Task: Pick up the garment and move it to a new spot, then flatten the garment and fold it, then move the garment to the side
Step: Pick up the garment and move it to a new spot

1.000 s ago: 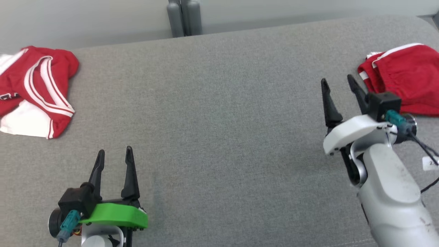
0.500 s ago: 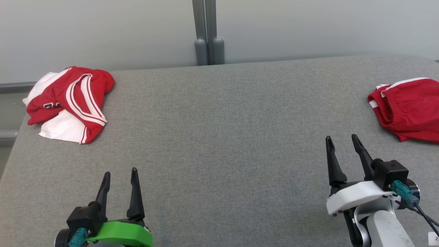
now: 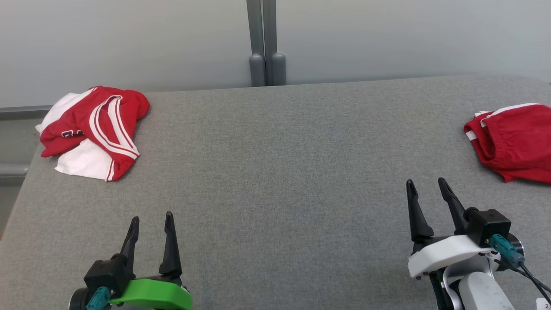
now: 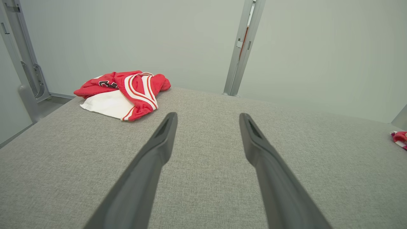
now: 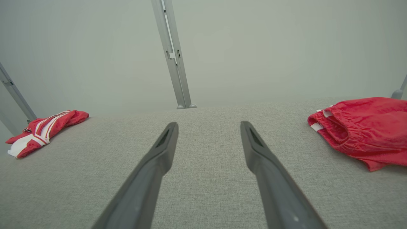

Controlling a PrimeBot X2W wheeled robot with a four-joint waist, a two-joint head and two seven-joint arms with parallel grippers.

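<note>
Hovering with left gripper and right gripper, fingers spread wide, nothing held. Spotting the jersey crumpled far left at the edge of the pad, shorts far right. Risky: could pinch one layer only, or shove it off that edge.

1. Left gripper: two long, tapering black fingers on a bright green housing.
2. Right gripper: matching black fingers on a white housing.
3. Beside the white housing: a black camera block, a teal connector and a thin black cable.
4. Below the white housing: a pale grey forearm, lightly scuffed.
5. Each finger has a narrow slot near its tip.
</note>
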